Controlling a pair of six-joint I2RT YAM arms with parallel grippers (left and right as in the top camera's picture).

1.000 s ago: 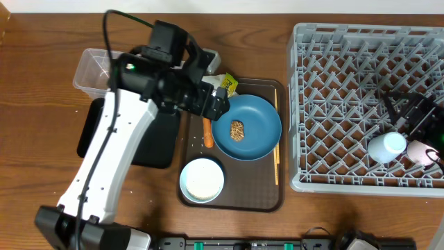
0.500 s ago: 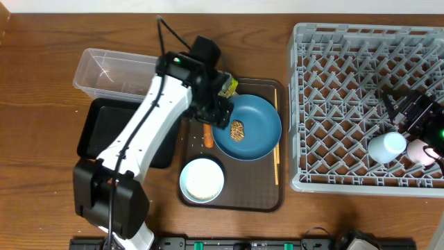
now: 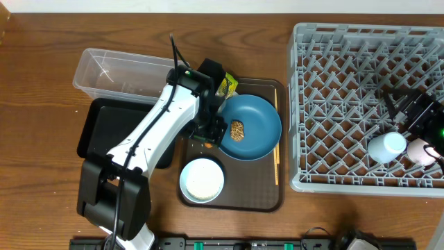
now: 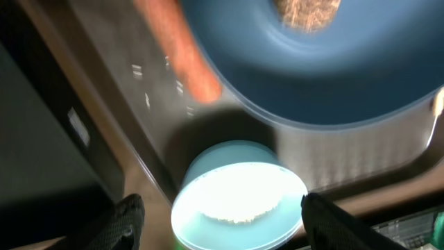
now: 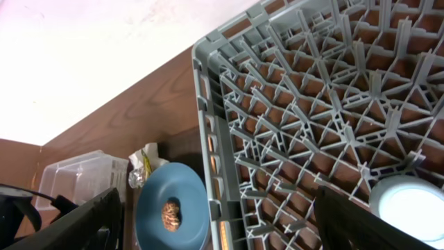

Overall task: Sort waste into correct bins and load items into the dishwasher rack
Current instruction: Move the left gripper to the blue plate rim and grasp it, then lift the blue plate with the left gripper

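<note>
1. Your left gripper hangs partly open and empty above the dark serving tray, near the carrot beside the blue plate.
2. Your right gripper spreads open, holding nothing, above the dishwasher rack.
3. The yellow-green packet carries print too small to read.

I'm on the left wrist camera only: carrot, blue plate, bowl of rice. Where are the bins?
Observer: Both lie beside the brown tray, on the side away from the rack: the clear tub farther back, the black tray nearer the arm's base.
Operator: Any wrappers lying out?
Observer: Yes, a yellow-green packet sits at the brown tray's back corner, by the plate.
Operator: And the right arm?
Observer: The right gripper is open and empty above the rack, near a pale cup and a pink cup sitting in it.
</note>
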